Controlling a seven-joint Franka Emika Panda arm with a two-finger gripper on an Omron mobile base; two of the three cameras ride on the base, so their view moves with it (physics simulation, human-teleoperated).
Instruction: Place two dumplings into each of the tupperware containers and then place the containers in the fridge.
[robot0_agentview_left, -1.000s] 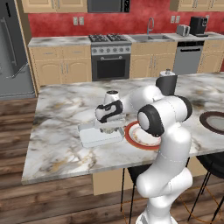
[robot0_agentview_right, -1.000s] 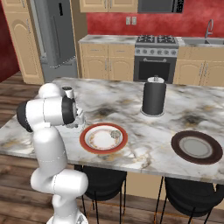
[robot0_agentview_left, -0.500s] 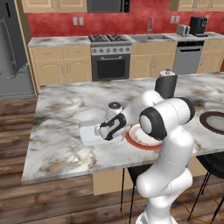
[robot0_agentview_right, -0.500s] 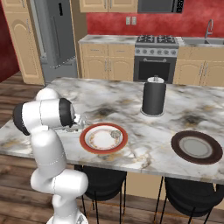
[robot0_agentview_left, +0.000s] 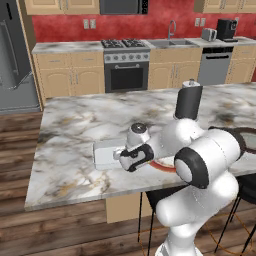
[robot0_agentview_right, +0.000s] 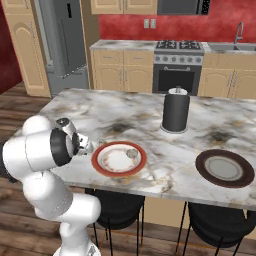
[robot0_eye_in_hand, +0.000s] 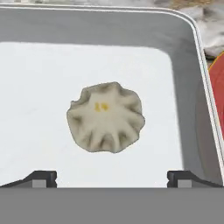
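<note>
Dumpling (robot0_eye_in_hand: 106, 117) lies pleats-up on the white container's (robot0_eye_in_hand: 192, 78) floor, roundish, no clear long axis. My pincer (robot0_eye_in_hand: 112, 177) hangs over it, tips apart, nothing held. My arm hides most of the container from the right base camera.

A matt, pleated doughy dumpling (robot0_eye_in_hand: 106, 117) lies in a smooth translucent white plastic container (robot0_eye_in_hand: 192, 65). The counter (robot0_agentview_left: 75, 125) looks like polished veined marble.
</note>
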